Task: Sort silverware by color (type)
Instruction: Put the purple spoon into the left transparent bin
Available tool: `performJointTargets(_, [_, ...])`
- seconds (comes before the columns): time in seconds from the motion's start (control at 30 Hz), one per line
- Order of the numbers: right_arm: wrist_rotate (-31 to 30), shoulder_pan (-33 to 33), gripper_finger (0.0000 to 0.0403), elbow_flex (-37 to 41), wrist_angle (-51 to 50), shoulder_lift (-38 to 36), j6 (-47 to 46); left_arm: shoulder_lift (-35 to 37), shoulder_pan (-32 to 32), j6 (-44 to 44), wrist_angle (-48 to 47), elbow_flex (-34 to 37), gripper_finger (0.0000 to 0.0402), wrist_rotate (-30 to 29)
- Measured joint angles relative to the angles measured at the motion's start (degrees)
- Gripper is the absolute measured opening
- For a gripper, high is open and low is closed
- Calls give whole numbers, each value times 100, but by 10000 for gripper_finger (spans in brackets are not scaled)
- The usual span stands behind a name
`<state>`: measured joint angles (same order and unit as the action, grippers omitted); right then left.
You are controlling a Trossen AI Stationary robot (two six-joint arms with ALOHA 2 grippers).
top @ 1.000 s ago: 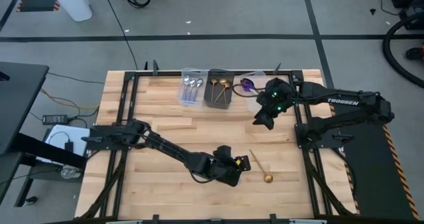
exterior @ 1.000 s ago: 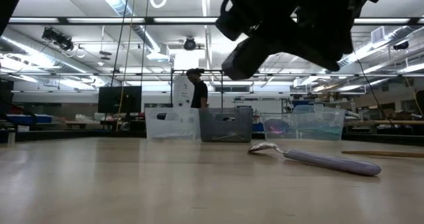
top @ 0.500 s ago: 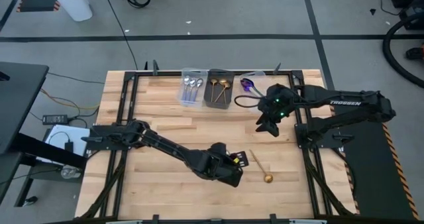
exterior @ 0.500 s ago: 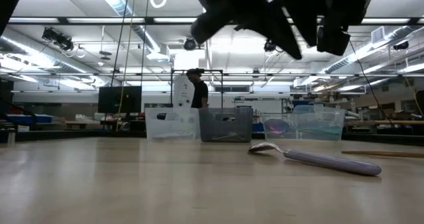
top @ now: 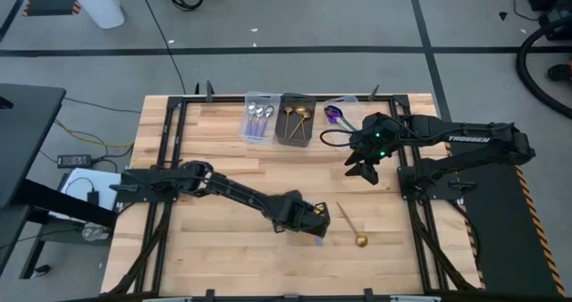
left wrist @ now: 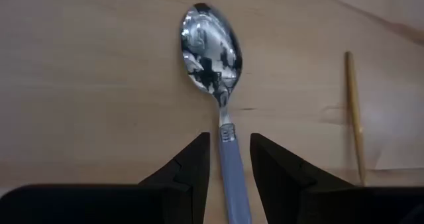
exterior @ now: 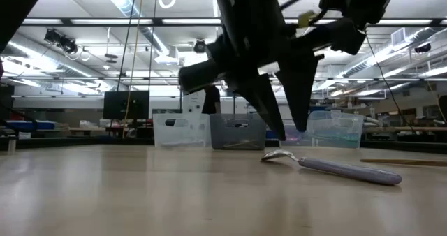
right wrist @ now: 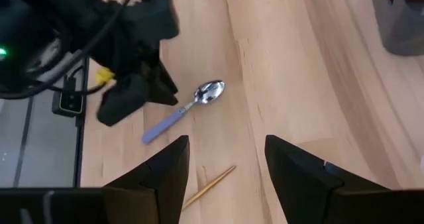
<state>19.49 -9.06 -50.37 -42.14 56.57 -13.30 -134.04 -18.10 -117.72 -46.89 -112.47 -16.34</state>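
Silver spoon between left gripper fingers; arm reads TROSSEN

The left arm stretches across the wooden table and its gripper sits low near the front edge, just left of a gold spoon (lying diagonally). At the far edge stand a clear bin with silver spoons, a dark bin with gold spoons, and another clear bin. The right gripper hovers just nearside of that one.
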Motion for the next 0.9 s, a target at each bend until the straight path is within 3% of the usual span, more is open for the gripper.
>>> performJointTargets(0.4, [-175, -7, 207, 0, 52, 14, 44, -164, 524, 892, 116, -2, 116, 765])
performJointTargets(0.9, [-206, -7, 207, 0, 97, 14, 44, -159, 541, 1257, -446, -63, 116, 816])
